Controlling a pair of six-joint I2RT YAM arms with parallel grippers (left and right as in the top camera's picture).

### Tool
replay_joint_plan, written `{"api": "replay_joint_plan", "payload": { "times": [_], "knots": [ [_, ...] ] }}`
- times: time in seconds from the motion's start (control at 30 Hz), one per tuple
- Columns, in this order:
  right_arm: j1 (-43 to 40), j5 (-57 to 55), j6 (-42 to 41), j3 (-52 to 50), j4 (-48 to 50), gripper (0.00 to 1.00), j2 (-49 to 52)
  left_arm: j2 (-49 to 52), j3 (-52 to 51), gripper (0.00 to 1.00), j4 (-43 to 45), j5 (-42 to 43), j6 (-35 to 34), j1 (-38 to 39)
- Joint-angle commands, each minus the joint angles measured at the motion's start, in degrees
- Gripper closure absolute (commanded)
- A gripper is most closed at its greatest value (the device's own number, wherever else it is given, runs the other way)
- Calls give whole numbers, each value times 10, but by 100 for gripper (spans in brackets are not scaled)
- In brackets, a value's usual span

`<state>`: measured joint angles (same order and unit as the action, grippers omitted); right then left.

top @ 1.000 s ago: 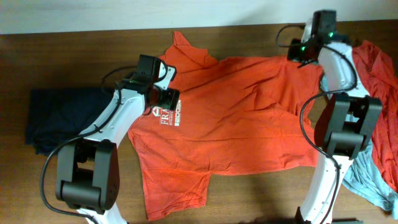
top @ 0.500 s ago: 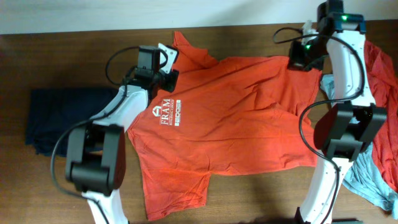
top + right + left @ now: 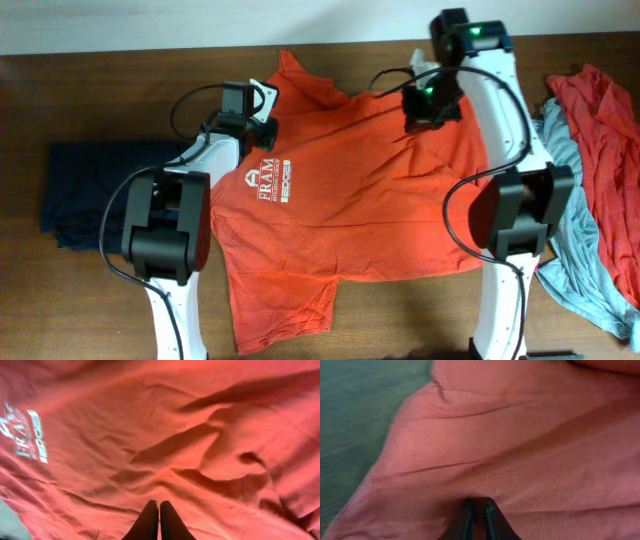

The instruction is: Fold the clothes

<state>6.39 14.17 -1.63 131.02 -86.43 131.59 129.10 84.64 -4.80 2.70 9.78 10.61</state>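
The orange-red T-shirt [image 3: 370,190] lies spread flat on the table, its white chest logo [image 3: 268,183] facing up. My left gripper [image 3: 258,126] sits at the shirt's far left shoulder by the sleeve. In the left wrist view its fingers [image 3: 477,502] are nearly together, with a fold of the shirt [image 3: 520,435] pinched between them. My right gripper [image 3: 428,108] hangs over the far middle of the shirt. Its fingers [image 3: 159,503] are shut with nothing between them; wrinkles run toward the tips, and the logo [image 3: 22,435] shows at left.
A navy T-shirt [image 3: 85,190] lies crumpled at the table's left. A red one [image 3: 600,130] and a grey-blue one [image 3: 575,240] are heaped at the right edge. Both arm bases stand at the front, on either side of the shirt's lower part. Bare wood [image 3: 100,100] shows at far left.
My right gripper has swung left from the shirt's far right corner to over its middle, holding no cloth. My left gripper has closed on the shoulder cloth.
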Motion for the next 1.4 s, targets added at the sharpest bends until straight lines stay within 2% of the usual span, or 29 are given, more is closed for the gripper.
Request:
{"api": "replay_joint_plan", "payload": {
  "times": [0.0,0.2,0.37,0.57,0.7,0.77,1.13,1.37],
  "knots": [
    [3,-75,-28,5,-10,91,-7,60,-8,92,-17,-119,-38,-32],
    [-15,-108,-53,4,-32,87,-7,66,-7,92,-21,-144,-61,-71],
    [-45,-130,-77,-8,-6,86,-7,66,-6,92,-22,-141,-61,-80],
    [-71,-129,-75,-141,192,83,-7,66,-6,90,-21,-141,-52,-66],
    [-78,-127,-75,-205,297,96,-6,66,-6,88,-24,-141,-42,-60],
    [-80,-128,-75,-229,332,96,-4,66,-6,88,-27,-141,-41,-58],
    [-95,-146,-75,-255,395,96,53,66,-6,87,-29,-141,-41,-56],
    [-129,-161,-75,-255,486,96,115,66,-6,86,-31,-141,-41,-56]
  ]
}}
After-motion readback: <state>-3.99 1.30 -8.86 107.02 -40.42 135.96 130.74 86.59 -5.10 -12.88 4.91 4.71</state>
